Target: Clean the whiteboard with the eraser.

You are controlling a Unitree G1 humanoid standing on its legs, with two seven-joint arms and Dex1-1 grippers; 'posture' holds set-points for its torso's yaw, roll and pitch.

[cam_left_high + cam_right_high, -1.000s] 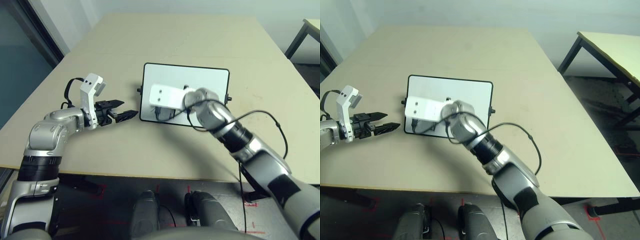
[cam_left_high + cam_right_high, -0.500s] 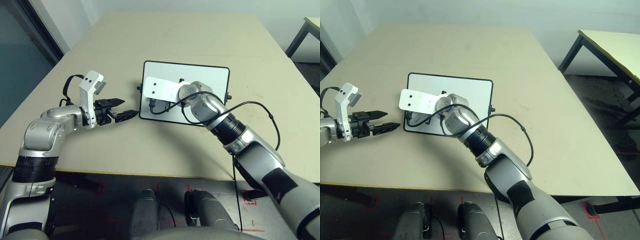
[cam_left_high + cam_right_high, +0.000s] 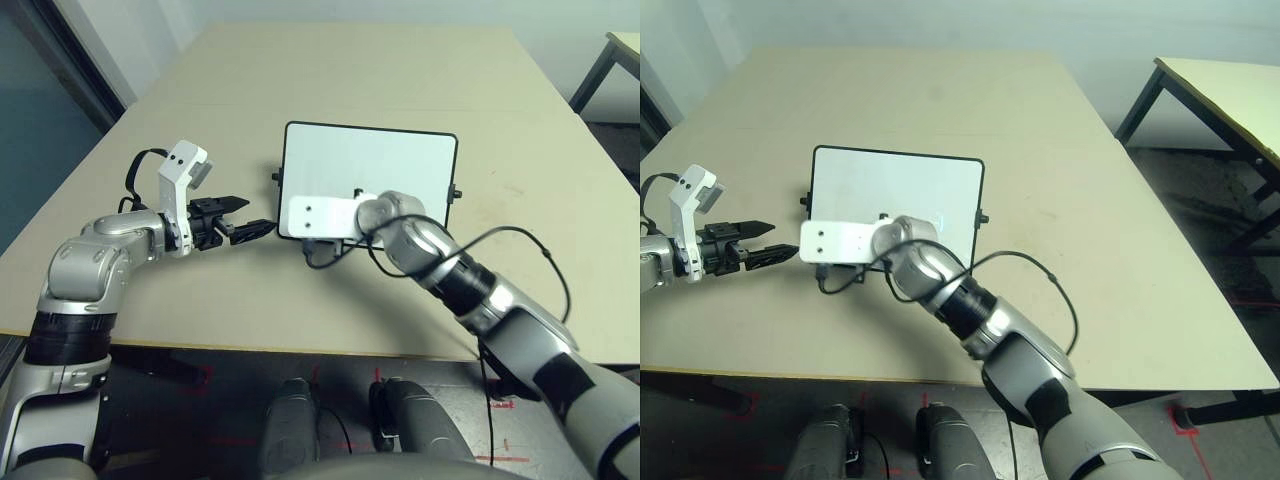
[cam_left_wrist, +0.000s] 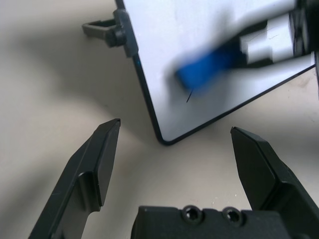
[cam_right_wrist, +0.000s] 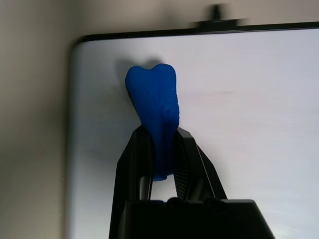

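Observation:
The whiteboard (image 3: 385, 165), white with a thin black frame, stands tilted at the table's middle. My right gripper (image 5: 159, 133) is shut on the blue eraser (image 5: 153, 97), whose tip presses on the board near its left side. In the head views the right wrist's white mount (image 3: 318, 217) covers that gripper, above the board's near left corner. The left wrist view shows the eraser (image 4: 207, 68) blurred beside a short dark stroke (image 4: 188, 96). My left gripper (image 3: 258, 214) stands open just left of that corner, holding nothing.
The tan table (image 3: 330, 70) runs wide on all sides of the board. Its near edge (image 3: 300, 345) is close below the arms. A black cable (image 3: 525, 228) loops over my right forearm. Another table (image 3: 1230, 90) stands far right.
My right gripper swept the eraser a short way across the board, toward the near left corner. The left arm has stayed where it was.

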